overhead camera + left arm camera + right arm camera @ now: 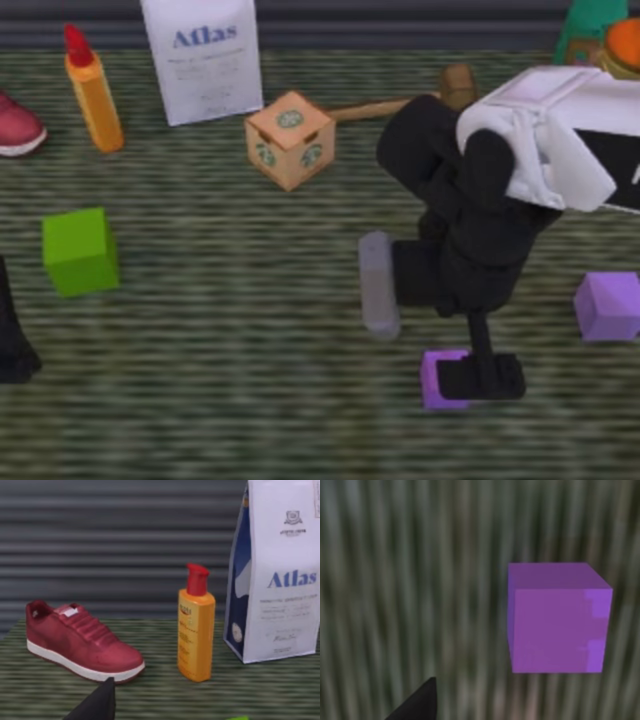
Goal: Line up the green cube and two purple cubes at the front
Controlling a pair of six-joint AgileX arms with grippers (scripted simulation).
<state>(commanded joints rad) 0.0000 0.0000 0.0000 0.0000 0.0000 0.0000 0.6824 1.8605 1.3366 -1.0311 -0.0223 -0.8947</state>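
Hovering: right pincer (480, 378) over vivid purple cube (438, 380), near tabletop front edge; finger state cannot tell.

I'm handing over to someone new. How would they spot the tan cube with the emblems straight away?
Start at the tall white Atlas bag standing at the back of the table. Just to its right, slightly nearer the front, sits the tan cube, touching the tip of a wooden-handled mallet. It alone carries round green emblems; the green cube is plain.

Rendered simulation tabletop: green striped mat (250, 300), grey slatted backdrop (125, 540), scattered props.
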